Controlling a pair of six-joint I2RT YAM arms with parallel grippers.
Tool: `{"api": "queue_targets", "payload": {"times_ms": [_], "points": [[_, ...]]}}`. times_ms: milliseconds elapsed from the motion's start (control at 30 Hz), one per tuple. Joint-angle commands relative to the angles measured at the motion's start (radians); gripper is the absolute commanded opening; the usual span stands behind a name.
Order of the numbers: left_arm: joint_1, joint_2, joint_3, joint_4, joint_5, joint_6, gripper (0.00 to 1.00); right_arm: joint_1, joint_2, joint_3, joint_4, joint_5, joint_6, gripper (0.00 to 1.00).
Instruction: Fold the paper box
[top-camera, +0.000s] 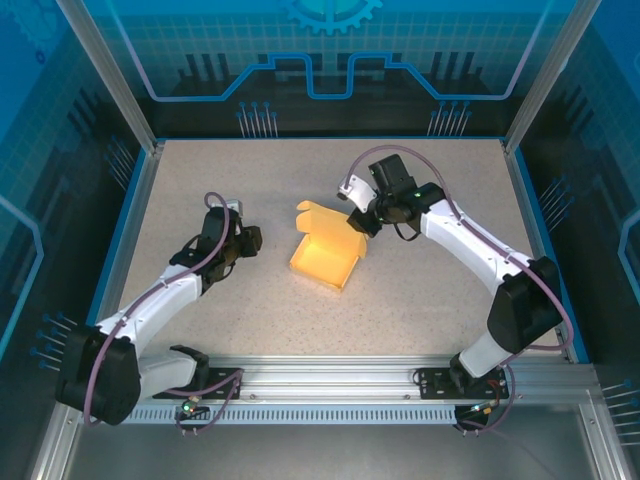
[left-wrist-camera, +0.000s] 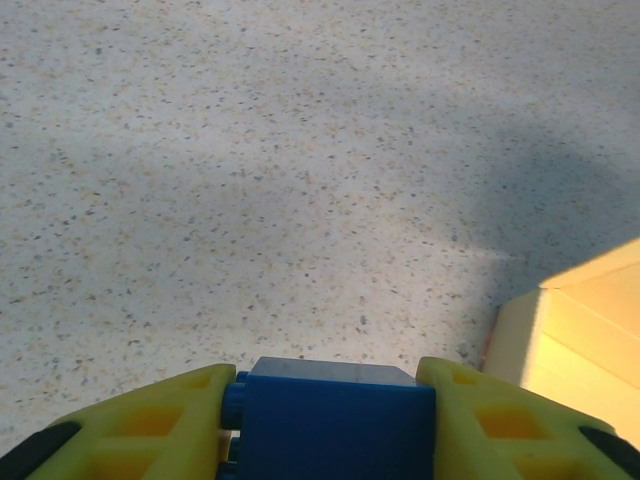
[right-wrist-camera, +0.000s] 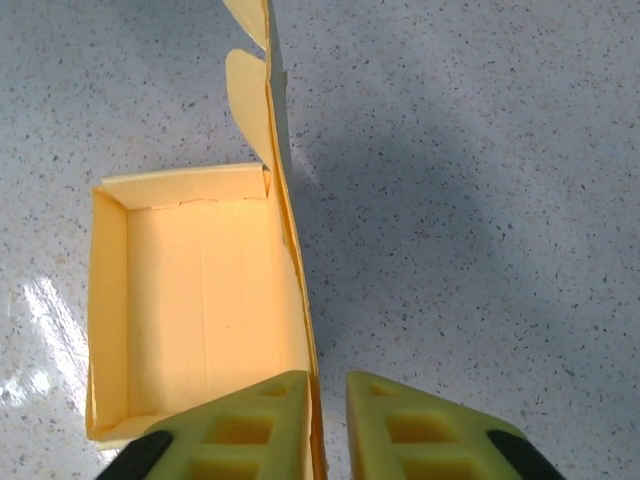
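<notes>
Top external: speckled beige table, blue panel walls, paper box centre.

No legible text, label, brand or number on any surface. The back panel bears a gear emblem and circuit lines, both without lettering.

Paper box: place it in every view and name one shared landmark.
Top external: paper box mid-picture, on the speckled tabletop.
Left wrist: paper box in the lower right corner.
Right wrist: paper box left of centre, open-topped.
Shared landmark: the speckled tabletop.
</notes>
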Motion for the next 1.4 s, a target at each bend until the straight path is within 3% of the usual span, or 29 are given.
{"api": "queue_targets", "payload": {"times_ms": [0, 100, 233, 400, 533, 933, 1367], "points": [[-0.001, -0.049, 0.016, -0.006, 0.098, -0.018, 0.44, -0.008, -0.034, -0.011, 0.023, -0.036, 0.040, 0.24], [-0.050, -0.069, 0.009, 0.002, 0.115, -0.041, 0.43, -0.008, -0.042, -0.012, 0.033, -0.071, 0.059, 0.33], [-0.185, -0.041, 0.013, 0.028, 0.075, -0.074, 0.43, -0.012, -0.060, -0.018, 0.054, -0.105, 0.098, 0.45], [-0.340, 0.076, 0.048, 0.091, 0.025, -0.103, 0.42, -0.054, -0.115, -0.052, 0.095, -0.148, 0.179, 0.51], [-0.413, 0.184, 0.095, 0.118, -0.012, -0.096, 0.42, -0.099, -0.179, -0.107, 0.135, -0.177, 0.229, 0.54], [-0.475, 0.426, 0.186, 0.194, -0.092, -0.063, 0.43, -0.138, -0.251, -0.190, 0.148, -0.166, 0.249, 0.55], [-0.480, 0.528, 0.199, 0.231, -0.133, -0.038, 0.54, -0.143, -0.268, -0.220, 0.143, -0.159, 0.261, 0.56]]}}
